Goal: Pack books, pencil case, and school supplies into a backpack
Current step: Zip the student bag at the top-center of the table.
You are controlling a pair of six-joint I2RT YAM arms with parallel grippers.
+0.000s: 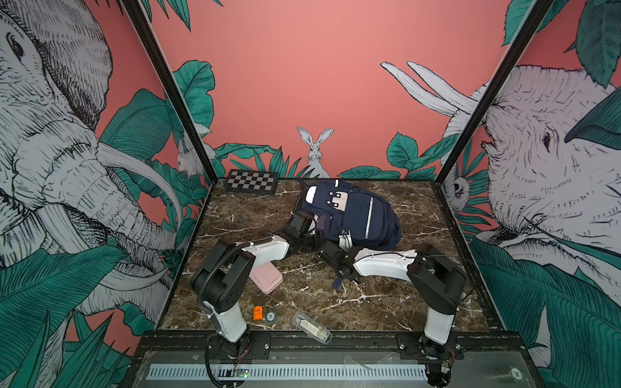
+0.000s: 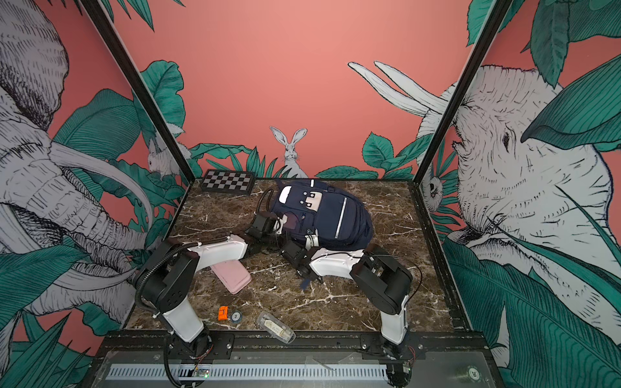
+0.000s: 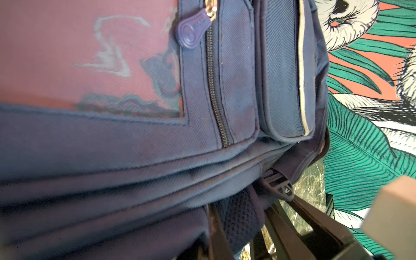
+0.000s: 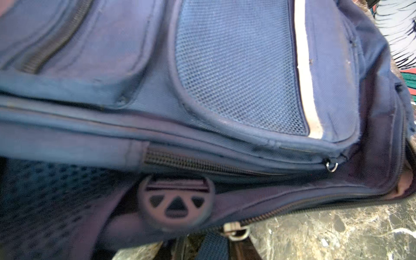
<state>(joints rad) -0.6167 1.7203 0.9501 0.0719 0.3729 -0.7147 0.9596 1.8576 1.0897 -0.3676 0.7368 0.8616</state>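
Observation:
The navy backpack (image 1: pixel 356 215) (image 2: pixel 332 215) lies at the back middle of the marble table, front pocket up. My left gripper (image 1: pixel 315 231) is at the backpack's left edge, and in the left wrist view blue fabric (image 3: pixel 135 180) runs down over its jaws, which are open around that fabric. My right gripper (image 1: pixel 343 242) is against the backpack's near edge. In the right wrist view a metal zip pull (image 4: pixel 236 231) and a round buckle (image 4: pixel 175 202) sit just before its jaws, which are hidden. A pink pencil case (image 1: pixel 267 278) (image 2: pixel 233 277) lies partly under the left arm. The books are out of view.
An orange item (image 1: pixel 257 313), a round disc (image 1: pixel 271 316) and a clear plastic case (image 1: pixel 311 327) lie near the table's front edge. A chessboard (image 1: pixel 252 181) sits at the back left. Black frame posts and walls enclose the table.

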